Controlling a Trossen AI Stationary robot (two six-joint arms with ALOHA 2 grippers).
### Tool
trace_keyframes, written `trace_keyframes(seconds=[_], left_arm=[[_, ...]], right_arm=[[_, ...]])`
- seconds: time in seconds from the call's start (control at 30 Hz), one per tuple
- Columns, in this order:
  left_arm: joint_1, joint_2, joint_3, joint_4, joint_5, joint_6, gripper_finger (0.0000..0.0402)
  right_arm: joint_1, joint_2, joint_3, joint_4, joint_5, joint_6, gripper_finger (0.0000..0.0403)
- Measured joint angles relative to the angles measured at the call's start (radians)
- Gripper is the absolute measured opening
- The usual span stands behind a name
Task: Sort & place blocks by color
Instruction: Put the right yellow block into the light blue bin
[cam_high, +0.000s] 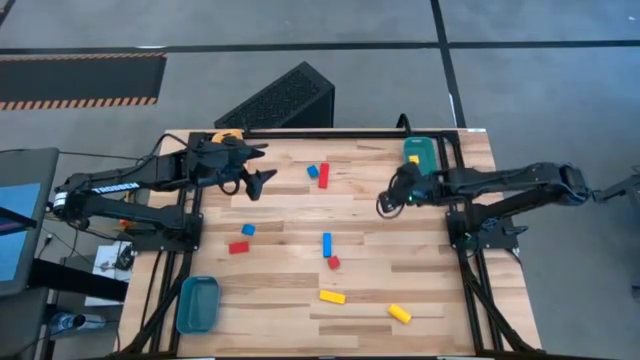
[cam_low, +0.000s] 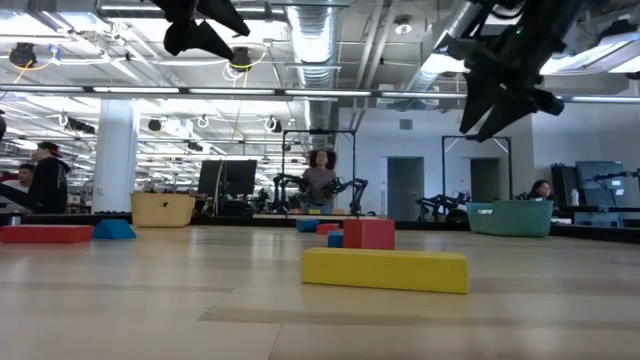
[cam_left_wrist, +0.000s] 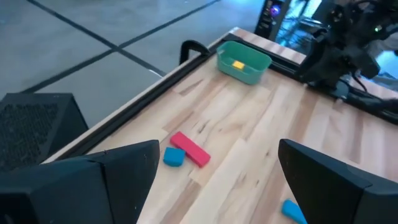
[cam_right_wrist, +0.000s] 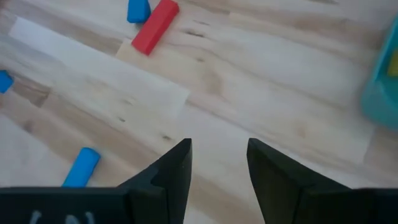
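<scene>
Tabletop (cam_high: 290, 290) is pale wood planks, smooth with a satin sheen. Blocks (cam_high: 323, 176) look like smooth solid-coloured plastic. My jaws are matt black plastic.

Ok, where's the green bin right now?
In the high view the green bin sits at the table's far right corner, just beyond the right gripper, with a yellow block inside it.

- Both arms (cam_high: 130, 185) were matt black, built of slim tubular links and thicker joint housings.
- The left arm carried white lettering along its link.
- Each gripper (cam_right_wrist: 217, 165) ended in two black, wedge-shaped fingers (cam_left_wrist: 323, 180).
- Thin cables ran beside the right arm (cam_high: 510, 180).
</scene>
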Motion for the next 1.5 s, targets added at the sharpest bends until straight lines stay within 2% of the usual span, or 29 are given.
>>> trace_keyframes(seconds=[0.23,0.53,0.77,1.0,1.13,1.2,1.27,1.4,1.5], left_arm=[[0.0,0.0,0.0,0.0,0.006,0.039,0.0316],[0.0,0.0,0.0,0.002,0.007,0.059,0.0316],[0.02,0.0,0.0,0.016,0.008,0.06,0.0316],[0.036,0.017,0.0,0.046,0.01,0.047,0.0316],[0.036,0.076,0.0,0.016,-0.033,0.02,0.0316],[0.037,0.114,0.0,0.0,-0.014,-0.004,0.0316],[0.029,0.149,0.0,-0.008,0.018,-0.023,0.0316],[-0.004,0.206,0.0,-0.008,0.028,-0.021,0.0316],[-0.029,0.212,0.0,-0.003,0.024,0.004,0.0316]], right_arm=[[0.104,0.0,0.0,-0.036,0.092,0.14,0.0177],[0.074,0.0,0.0,-0.029,0.093,0.147,0.0177],[0.055,0.026,0.001,0.014,-0.039,0.032,0.0177],[0.076,0.139,0.001,0.12,-0.086,0.013,0.0177],[0.083,0.213,0.0,0.244,-0.215,0.045,0.0177],[0.083,0.241,0.001,0.305,-0.274,0.053,0.0177],[0.09,0.26,0.001,0.323,-0.288,0.1,0.0177],[0.135,0.287,0.01,0.261,-0.297,0.216,0.0177],[0.209,0.287,0.032,0.175,-0.299,0.33,0.0177]])
